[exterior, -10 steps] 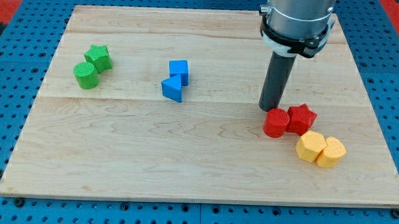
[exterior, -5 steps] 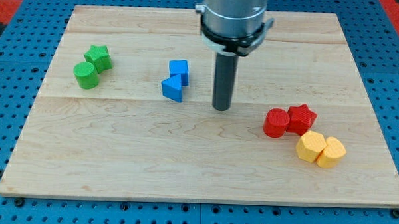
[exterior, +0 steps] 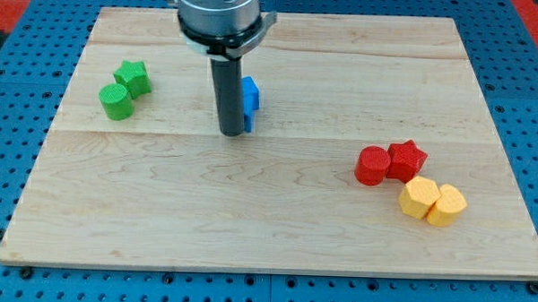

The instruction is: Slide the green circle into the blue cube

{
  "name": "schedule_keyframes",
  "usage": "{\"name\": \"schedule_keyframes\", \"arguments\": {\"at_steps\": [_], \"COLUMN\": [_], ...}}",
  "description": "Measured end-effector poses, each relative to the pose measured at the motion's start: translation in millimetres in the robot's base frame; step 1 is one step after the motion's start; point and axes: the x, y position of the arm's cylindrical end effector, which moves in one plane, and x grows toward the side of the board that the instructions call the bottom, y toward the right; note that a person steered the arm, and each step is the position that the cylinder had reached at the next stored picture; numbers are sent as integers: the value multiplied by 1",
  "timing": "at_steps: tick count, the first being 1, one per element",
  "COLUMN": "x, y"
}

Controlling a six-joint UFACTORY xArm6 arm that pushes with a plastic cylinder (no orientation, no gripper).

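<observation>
The green circle (exterior: 116, 102) lies at the board's left, touching a green star (exterior: 132, 76) above and to its right. The blue cube (exterior: 251, 92) stands near the board's middle top, mostly hidden behind my rod; a sliver of a second blue block (exterior: 248, 123) shows below it. My tip (exterior: 230, 131) rests on the board just in front of the blue blocks, well to the right of the green circle.
A red circle (exterior: 373, 165) and a red star (exterior: 407, 159) touch at the right. Two yellow blocks (exterior: 418, 197) (exterior: 446, 205) lie just below them. The wooden board (exterior: 266, 241) sits on a blue pegboard.
My rod has swept left across the board, from beside the red blocks to in front of the blue blocks. Only the blue blocks have visibly moved, slightly to the right.
</observation>
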Motion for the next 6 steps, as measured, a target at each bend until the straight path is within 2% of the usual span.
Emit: {"name": "schedule_keyframes", "arguments": {"at_steps": [1, 2, 3, 4, 5, 6], "x": [-13, -12, 12, 0, -27, -27], "y": [-1, -61, -185, -253, -179, -93]}}
